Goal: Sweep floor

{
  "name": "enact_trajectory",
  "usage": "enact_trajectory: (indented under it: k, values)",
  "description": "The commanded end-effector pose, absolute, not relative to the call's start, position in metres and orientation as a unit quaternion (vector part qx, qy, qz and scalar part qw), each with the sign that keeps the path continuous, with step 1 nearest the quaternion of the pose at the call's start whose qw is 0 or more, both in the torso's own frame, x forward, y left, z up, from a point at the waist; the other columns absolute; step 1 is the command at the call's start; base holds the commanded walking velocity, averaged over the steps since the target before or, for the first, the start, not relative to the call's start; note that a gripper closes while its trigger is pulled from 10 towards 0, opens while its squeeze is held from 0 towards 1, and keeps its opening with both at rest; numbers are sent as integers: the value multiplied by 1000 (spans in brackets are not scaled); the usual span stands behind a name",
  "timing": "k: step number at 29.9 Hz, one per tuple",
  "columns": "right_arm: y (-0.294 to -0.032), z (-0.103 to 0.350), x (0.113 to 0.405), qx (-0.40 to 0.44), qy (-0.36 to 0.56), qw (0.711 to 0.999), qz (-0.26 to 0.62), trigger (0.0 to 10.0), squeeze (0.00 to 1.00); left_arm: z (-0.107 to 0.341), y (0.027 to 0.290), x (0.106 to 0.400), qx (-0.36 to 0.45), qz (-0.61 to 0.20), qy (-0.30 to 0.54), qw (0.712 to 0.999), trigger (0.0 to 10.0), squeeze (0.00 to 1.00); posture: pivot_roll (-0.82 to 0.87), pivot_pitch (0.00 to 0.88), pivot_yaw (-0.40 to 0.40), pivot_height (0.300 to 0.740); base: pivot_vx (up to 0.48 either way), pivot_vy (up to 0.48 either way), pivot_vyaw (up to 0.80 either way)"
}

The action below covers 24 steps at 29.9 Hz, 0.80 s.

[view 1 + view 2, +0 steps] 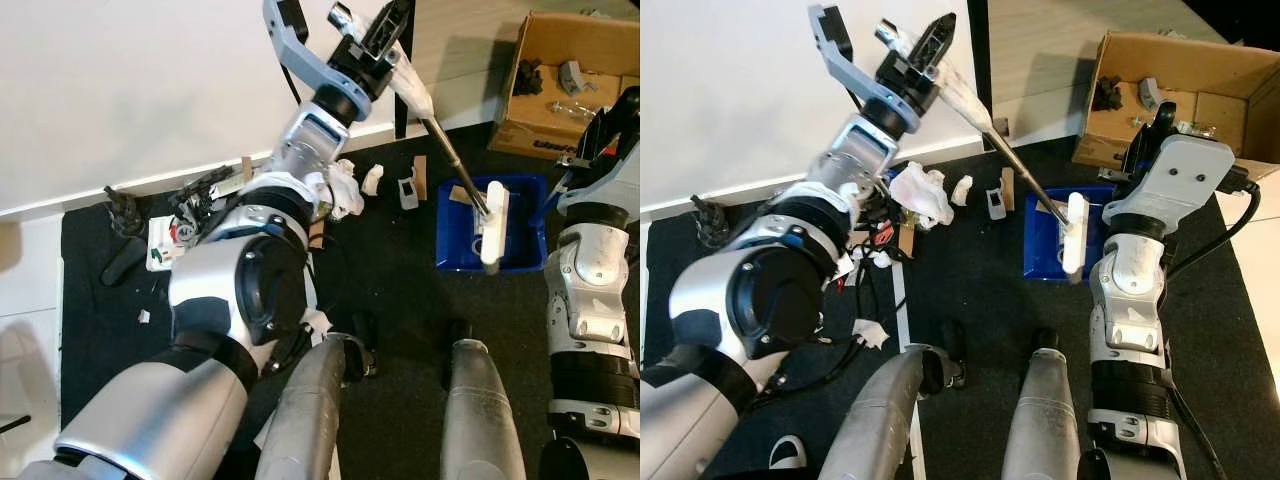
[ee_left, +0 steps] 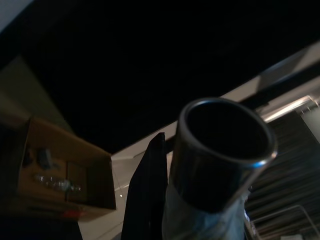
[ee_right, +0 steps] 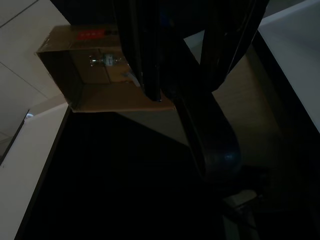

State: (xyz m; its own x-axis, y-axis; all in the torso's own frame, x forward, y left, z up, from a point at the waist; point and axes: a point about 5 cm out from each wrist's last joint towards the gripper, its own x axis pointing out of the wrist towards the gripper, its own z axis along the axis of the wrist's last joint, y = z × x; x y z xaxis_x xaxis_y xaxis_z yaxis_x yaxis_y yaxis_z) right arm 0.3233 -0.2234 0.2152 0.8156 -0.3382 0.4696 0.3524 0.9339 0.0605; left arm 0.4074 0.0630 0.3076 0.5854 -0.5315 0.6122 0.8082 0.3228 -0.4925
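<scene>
- Broom handle [image 1: 1015,165] sits clenched in the left pincer [image 1: 925,50], held high so its white head [image 1: 1074,236] reaches down into the blue dustpan [image 1: 1040,250] on the dark floor mat [image 1: 970,290].
- Right pincer [image 1: 1155,125] hangs beside the dustpan; I cannot tell its grip.
- Crumpled paper [image 1: 921,192] and small scraps lie unswept nearby.
- Behind, an open cardboard box [image 1: 1200,70] holds small oddments.

brush [image 1: 493,222] | white head, metal handle, tilted | over blue dustpan [image 1: 523,245]
</scene>
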Motion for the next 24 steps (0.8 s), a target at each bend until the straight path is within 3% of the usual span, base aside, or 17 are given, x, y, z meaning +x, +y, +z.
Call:
enact_trajectory:
  k: [1,7,8,9,10,11,13,14,16,24]
  values:
    - [-219,183,326,9,-179,969,-170,10000,0,327,81,406,-375,-439,-217,787,10000,0,-124,442,279,740,0,0,0]
    - [-218,183,331,16,-182,969,-168,10000,0,340,103,405,-350,-439,-234,794,10000,0,-91,388,281,740,0,0,0]
    - [-217,184,333,21,-183,969,-166,10000,0,338,116,405,-334,-421,-227,812,10000,0,-72,346,282,740,0,0,0]
    - [-217,184,333,21,-183,969,-166,10000,0,338,116,405,-334,-421,-227,812,10000,0,-72,346,282,740,0,0,0]
    - [-217,184,335,26,-184,969,-165,10000,0,333,129,405,-313,-399,-213,835,10000,0,-67,331,281,740,0,0,0]
    - [-217,184,335,26,-184,969,-165,10000,0,333,129,405,-313,-399,-213,835,10000,0,-67,331,281,740,0,0,0]
    - [-217,185,339,36,-183,969,-164,10000,0,319,158,407,-273,-307,-177,894,10000,0,-50,281,269,740,0,0,0]
    - [-217,185,339,36,-183,969,-164,10000,0,319,158,407,-273,-307,-177,894,10000,0,-50,281,269,740,0,0,0]
    - [-221,188,341,43,-183,969,-163,10000,0,299,169,402,-216,-253,-104,937,10000,0,-34,231,248,740,0,0,0]
    - [-238,197,345,71,-179,965,-179,10000,0,282,164,390,-131,-213,-43,967,10000,0,-27,150,209,740,0,0,0]
